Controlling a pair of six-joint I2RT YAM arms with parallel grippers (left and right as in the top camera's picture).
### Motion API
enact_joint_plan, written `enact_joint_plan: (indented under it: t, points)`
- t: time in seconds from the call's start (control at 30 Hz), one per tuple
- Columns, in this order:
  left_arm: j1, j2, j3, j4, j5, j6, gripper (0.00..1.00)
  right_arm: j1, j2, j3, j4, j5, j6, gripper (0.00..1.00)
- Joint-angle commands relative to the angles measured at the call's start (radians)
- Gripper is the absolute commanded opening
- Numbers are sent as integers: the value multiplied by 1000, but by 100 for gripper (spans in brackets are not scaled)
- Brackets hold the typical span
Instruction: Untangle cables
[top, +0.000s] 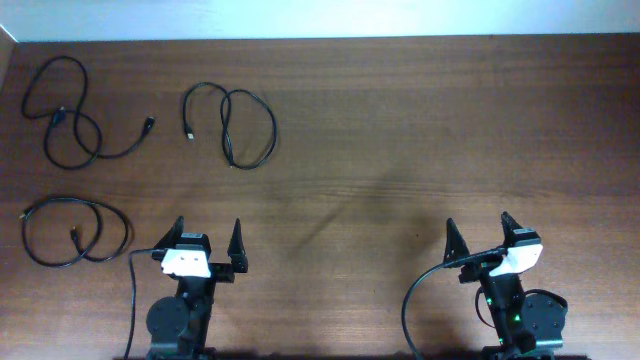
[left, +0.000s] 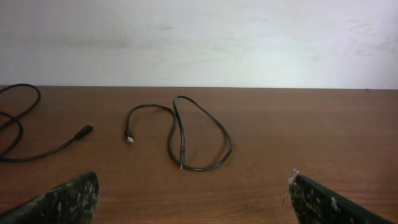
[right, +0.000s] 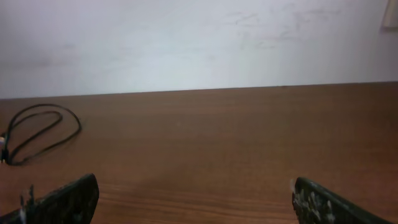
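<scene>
Three thin black cables lie apart on the left half of the brown table (top: 400, 150). One cable (top: 62, 116) loops at the far left, a second cable (top: 228, 98) curls in the far middle-left, and a third cable (top: 76, 232) is coiled near the left edge. My left gripper (top: 208, 235) is open at the front, right of that coil and touching nothing. In the left wrist view the second cable (left: 180, 140) lies ahead of the open left gripper (left: 193, 198). My right gripper (top: 478, 230) is open over bare wood at the front right. The right wrist view shows one cable (right: 78, 124) far to the left of that gripper (right: 194, 199).
A white wall (left: 199, 37) rises behind the table's far edge. Thin black wires (top: 132, 290) run from both grippers to the front edge. The plug end of the far-left cable (left: 83, 132) points toward the second cable.
</scene>
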Motion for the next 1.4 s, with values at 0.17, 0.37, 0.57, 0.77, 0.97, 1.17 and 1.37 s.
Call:
enact_joint_plan:
  t: [0.17,0.37,0.57,0.77,0.97,1.17,1.37]
  points:
    - [-6,-7,-3,-6,-7,-9,99,-1,-8,-8,-2,-11,-130,99]
    - [-6,-7,-3,-6,-7,-9,99,-1,-8,-8,-2,-6,-130,98]
    - [-6,-7,-3,-6,-7,-9,99,-1,-8,-8,-2,-6,-130,99]
    - [-6,-7,-3,-6,-7,-9,99,-2,-8,-8,-1,-6,-130,98]
    - [-6,-7,-3,-6,-7,-9,99,-2,-8,-8,-1,-6,-130,99]
    - [-6,-7,-3,-6,-7,-9,99,-2,-8,-8,-1,-6,-130,99]
    - [-6,-7,-3,-6,-7,-9,99,-2,-8,-8,-1,-6,-130,99]
